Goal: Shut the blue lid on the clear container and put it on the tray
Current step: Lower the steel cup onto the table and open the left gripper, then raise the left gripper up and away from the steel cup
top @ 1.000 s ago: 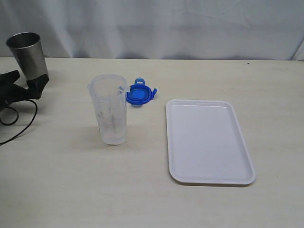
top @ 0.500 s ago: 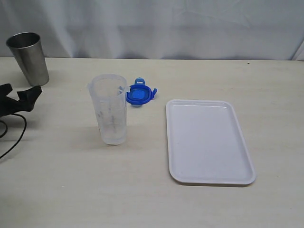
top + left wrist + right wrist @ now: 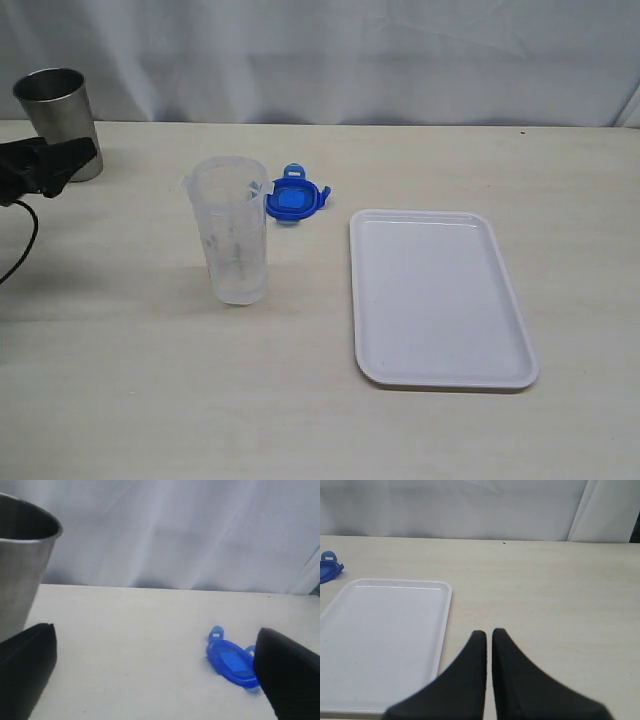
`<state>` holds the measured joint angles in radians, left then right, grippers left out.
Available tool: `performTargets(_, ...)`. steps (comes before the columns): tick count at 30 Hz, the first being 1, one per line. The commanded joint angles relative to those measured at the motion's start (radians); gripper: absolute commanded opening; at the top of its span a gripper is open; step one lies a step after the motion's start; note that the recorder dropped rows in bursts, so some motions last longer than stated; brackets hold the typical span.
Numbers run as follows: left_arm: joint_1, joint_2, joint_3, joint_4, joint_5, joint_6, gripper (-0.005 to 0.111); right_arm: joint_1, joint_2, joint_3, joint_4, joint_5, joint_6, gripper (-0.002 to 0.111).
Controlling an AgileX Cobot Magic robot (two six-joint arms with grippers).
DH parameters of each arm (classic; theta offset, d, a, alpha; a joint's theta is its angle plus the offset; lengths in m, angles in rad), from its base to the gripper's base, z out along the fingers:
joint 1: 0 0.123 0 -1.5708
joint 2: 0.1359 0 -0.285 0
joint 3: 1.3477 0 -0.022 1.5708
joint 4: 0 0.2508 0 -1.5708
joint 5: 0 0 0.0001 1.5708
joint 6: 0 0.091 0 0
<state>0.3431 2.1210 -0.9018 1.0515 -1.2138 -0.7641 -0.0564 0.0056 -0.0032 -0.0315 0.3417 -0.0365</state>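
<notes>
Clear container (image 3: pixel 232 245) stands upright and open on the counter (image 3: pixel 150 400), left of the tray (image 3: pixel 440 300), not on it. Blue lid (image 3: pixel 294 200) lies on the counter just behind the container. Left pincer (image 3: pixel 70 165) spread wide, holding nothing, beside the steel cup (image 3: pixel 60 120). Right pincer (image 3: pixel 488 632) closed tight, holding nothing, near the tray.

Your exterior cam looks down across the table (image 3: pixel 130 400); both wrist cams sit low, sharing the blue lid (image 3: pixel 231 662).

Pale wood-grain table (image 3: pixel 150 400); white draped curtain (image 3: pixel 350 60) behind.
</notes>
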Motion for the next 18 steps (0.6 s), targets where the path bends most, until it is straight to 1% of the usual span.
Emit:
performTargets(1,-0.031,-0.010,0.004,0.045,-0.007,-0.049,0.105,0.001,-0.006,0.003,0.001,0.000,0.000,0.004)
performTargets(4,-0.078,-0.010,0.004,0.025,-0.007,-0.048,0.105,0.001,-0.006,0.003,0.001,0.000,0.000,0.004)
performTargets(6,-0.123,-0.010,-0.001,-0.042,-0.007,-0.050,0.105,0.001,-0.006,0.003,0.001,0.000,0.000,0.004)
performTargets(7,-0.156,-0.010,-0.029,-0.049,0.010,-0.048,0.105,0.001,-0.006,0.003,0.001,0.000,0.000,0.004)
performTargets(8,-0.179,-0.010,-0.053,-0.047,0.077,-0.059,0.105,0.001,-0.006,0.003,0.001,0.000,0.000,0.004)
performTargets(9,-0.221,-0.010,-0.105,-0.035,0.228,-0.077,0.105,0.001,-0.006,0.003,0.001,0.000,0.000,0.004)
performTargets(10,-0.248,-0.010,-0.136,-0.021,0.314,-0.091,0.105,0.001,-0.006,0.003,0.001,0.000,0.000,0.004)
performTargets(11,-0.282,-0.010,-0.189,-0.013,0.450,-0.102,0.105,0.001,-0.006,0.003,0.001,0.000,0.000,0.004)
performTargets(14,-0.309,-0.010,-0.254,-0.018,0.589,-0.131,0.104,0.001,-0.006,0.003,0.001,0.000,0.000,0.004)
performTargets(15,-0.313,-0.010,-0.274,-0.016,0.609,-0.134,0.102,0.001,-0.006,0.003,0.001,0.000,0.000,0.004)
performTargets(16,-0.312,-0.010,-0.286,-0.016,0.623,-0.146,0.098,0.001,-0.006,0.003,0.001,0.000,0.000,0.004)
performTargets(18,-0.315,-0.010,-0.319,-0.014,0.697,-0.215,0.086,0.001,-0.006,0.003,0.001,0.000,0.000,0.004)
